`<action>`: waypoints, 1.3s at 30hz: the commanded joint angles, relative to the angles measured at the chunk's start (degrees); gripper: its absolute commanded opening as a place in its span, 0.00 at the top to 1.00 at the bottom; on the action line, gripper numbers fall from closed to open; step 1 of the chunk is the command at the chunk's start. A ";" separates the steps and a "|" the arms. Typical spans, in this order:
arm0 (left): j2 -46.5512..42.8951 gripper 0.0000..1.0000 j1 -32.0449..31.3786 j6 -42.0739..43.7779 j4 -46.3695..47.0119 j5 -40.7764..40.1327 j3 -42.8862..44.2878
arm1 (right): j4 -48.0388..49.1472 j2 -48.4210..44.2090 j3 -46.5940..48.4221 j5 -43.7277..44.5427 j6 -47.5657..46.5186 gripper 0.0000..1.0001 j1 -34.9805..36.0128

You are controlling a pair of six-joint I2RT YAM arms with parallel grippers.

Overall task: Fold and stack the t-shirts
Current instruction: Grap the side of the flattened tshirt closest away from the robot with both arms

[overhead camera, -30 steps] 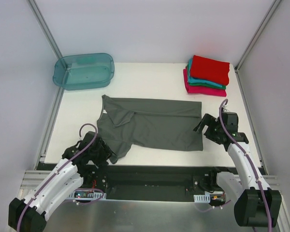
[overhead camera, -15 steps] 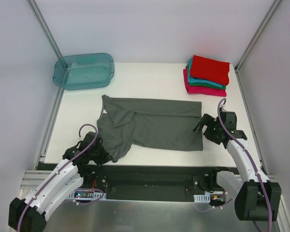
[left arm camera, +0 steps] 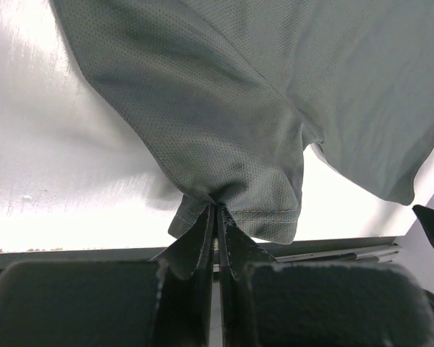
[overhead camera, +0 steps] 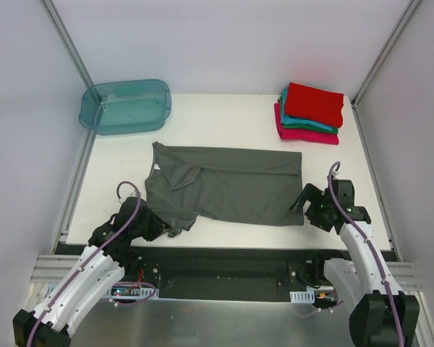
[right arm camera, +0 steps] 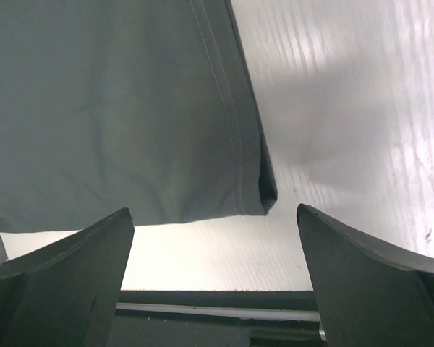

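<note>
Partway through, by the look of it. Already folded and stacked at the far right corner of the worktop: a red shirt on top, a teal shirt beneath, a magenta-pink shirt at the bottom, all neat rectangles with soft rounded edges.

Left to do: the dark grey t-shirt, spread across the middle of the worktop, doubled over lengthwise into a long band, neck end toward the left edge, one flap turned over near the collar. Probably needs the sleeve brought in, then cross folds, then a lift onto the stack.

Left gripper, toward the near left corner: clenched on the hem of the near sleeve, pinching the cloth into a bunched peak. Right gripper, toward the near right corner: released, jaws spread wide to either side of the shirt's hem corner, apparently clear of the cloth.

Fine open mesh knit on the grey cloth, matte and limp, with double-stitched hems. Smooth white worktop with a dull sheen. Translucent teal tub at the far left corner, rigid, round-cornered, well apart from the shirts.
</note>
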 commanded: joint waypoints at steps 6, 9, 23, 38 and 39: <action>-0.30 1.00 -0.68 5.74 1.62 -2.44 3.56 | -1.66 -2.95 -6.32 -1.56 6.25 0.17 -0.10; -0.39 1.00 -0.68 6.53 1.53 -2.97 4.35 | -0.17 -1.81 -7.28 -1.91 7.21 0.26 -0.18; -0.30 1.00 -0.68 5.65 1.44 -3.41 4.79 | 5.80 3.46 -8.16 -1.64 7.22 0.53 -0.10; 6.02 1.00 -0.68 5.74 1.79 -10.43 11.47 | 6.07 3.73 -5.09 -3.48 4.06 0.99 -0.10; 7.07 1.00 -0.68 5.74 2.14 -11.14 12.35 | 6.42 3.99 -4.48 -4.19 3.79 0.99 -0.10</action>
